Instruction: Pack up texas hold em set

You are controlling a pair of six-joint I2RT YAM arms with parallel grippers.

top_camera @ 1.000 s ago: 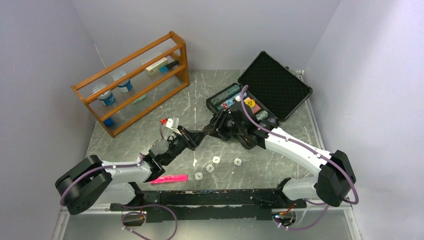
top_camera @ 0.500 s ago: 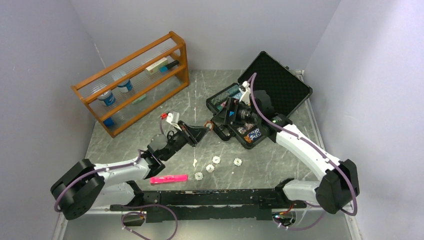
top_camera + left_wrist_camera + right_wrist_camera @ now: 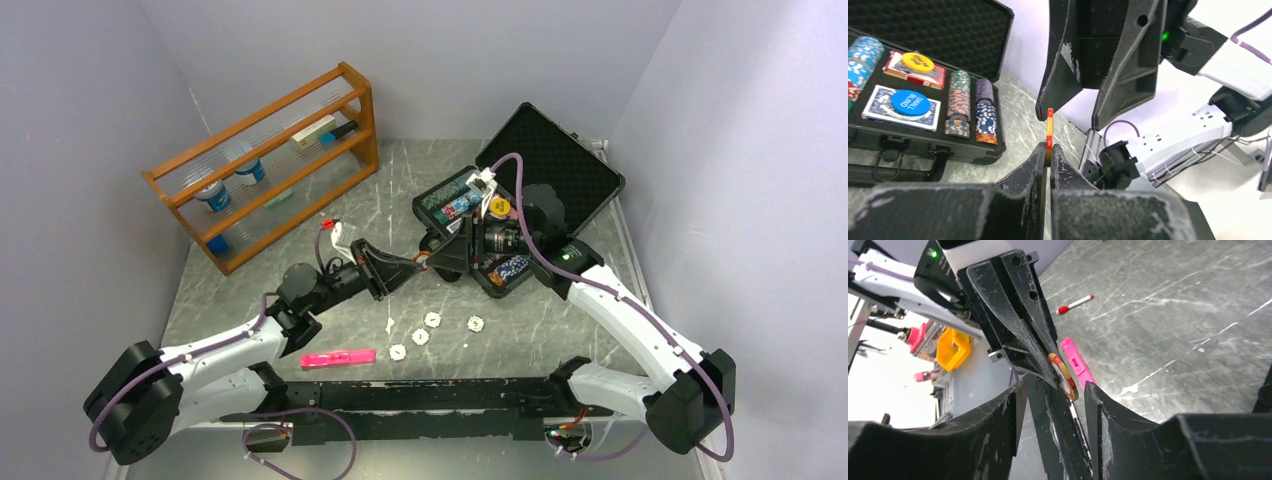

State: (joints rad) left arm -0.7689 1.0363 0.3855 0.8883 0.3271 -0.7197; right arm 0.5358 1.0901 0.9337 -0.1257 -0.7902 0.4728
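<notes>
Left gripper [image 3: 1047, 151] clamped on lower edge of chip [image 3: 1049, 125], upright in air just off front edge of case [image 3: 923, 148]; right gripper [image 3: 1053, 390] half open astride it, gripping nothing; should close square on the faces before left lets go

Black case [image 3: 566, 170] open; chip stacks [image 3: 960, 107], decks [image 3: 875, 109] inside. Red-yellow chip [image 3: 1049, 127] edge-up in left hand [image 3: 1049, 149]. White discs [image 3: 432, 320] outside.

The round poker chip [image 3: 1049, 127] has red and yellow edge stripes. The rectangular foam-lined case [image 3: 938, 25] is black. One round button [image 3: 917, 61] is yellow, the other round button [image 3: 910, 102] blue. The flat marker [image 3: 338, 357] is pink.
</notes>
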